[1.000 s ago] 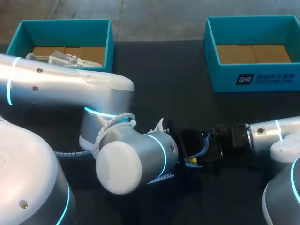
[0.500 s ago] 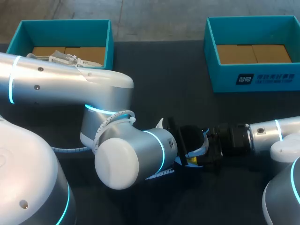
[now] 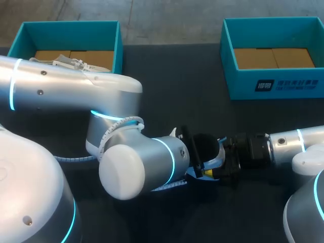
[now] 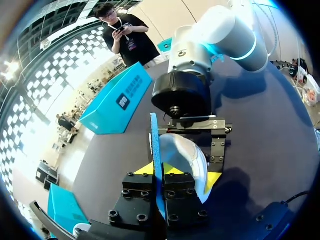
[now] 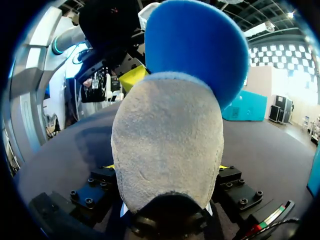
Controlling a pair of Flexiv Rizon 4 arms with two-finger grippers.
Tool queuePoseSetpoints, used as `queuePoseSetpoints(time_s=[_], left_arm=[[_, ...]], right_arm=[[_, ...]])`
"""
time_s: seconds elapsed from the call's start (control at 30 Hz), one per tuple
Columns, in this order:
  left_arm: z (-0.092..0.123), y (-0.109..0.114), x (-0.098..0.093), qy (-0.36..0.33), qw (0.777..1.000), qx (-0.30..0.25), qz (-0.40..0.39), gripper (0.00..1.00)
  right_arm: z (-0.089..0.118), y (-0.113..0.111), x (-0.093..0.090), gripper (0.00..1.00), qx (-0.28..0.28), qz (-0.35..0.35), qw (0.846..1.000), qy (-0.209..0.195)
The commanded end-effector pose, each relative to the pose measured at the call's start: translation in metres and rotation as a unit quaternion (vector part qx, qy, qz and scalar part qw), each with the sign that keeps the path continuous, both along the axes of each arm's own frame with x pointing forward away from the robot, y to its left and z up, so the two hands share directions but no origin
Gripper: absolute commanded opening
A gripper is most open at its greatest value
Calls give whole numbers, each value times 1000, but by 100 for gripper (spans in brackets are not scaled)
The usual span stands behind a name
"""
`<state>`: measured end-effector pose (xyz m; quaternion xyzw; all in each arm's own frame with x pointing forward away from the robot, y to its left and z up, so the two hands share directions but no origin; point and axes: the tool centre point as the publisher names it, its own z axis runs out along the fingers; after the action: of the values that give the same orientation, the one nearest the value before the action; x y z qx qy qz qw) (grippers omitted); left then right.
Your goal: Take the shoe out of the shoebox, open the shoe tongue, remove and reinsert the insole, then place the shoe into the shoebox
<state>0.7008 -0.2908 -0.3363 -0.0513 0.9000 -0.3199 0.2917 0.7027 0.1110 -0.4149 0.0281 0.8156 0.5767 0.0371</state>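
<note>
Working the insole step, mid-worktop (image 3: 177, 91), well apart from the far box (image 3: 238, 83). Right hand (image 5: 167, 169) clamps the grey shoe (image 5: 167, 135) from both sides. Left hand (image 4: 165, 172) pinches the blue insole (image 4: 155, 140) edge-on, at the shoe's mouth. Going out or in: can't tell. Next move likely calls for a straight slide along the shoe.

A dark matte table (image 3: 167, 91) lies underneath.

Blue insole (image 5: 200, 45), grey shoe (image 5: 167, 150)
</note>
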Motion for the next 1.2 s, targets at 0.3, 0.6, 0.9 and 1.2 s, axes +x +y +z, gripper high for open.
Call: queuePoseSetpoints(time_s=[0.3, 0.6, 0.9, 1.2], left_arm=[[23, -3, -13, 41, 998, -37, -25, 0], [47, -11, -23, 94, 992, -64, -50, 0], [71, -8, -29, 116, 988, -85, -55, 0], [93, -8, -35, 120, 990, -71, -28, 0]], right_arm=[[0, 1, -1, 0, -2, 0, 1000, 0], [0, 1, -1, 0, -2, 0, 1000, 0], [0, 1, -1, 0, -2, 0, 1000, 0], [0, 1, -1, 0, -2, 0, 1000, 0]])
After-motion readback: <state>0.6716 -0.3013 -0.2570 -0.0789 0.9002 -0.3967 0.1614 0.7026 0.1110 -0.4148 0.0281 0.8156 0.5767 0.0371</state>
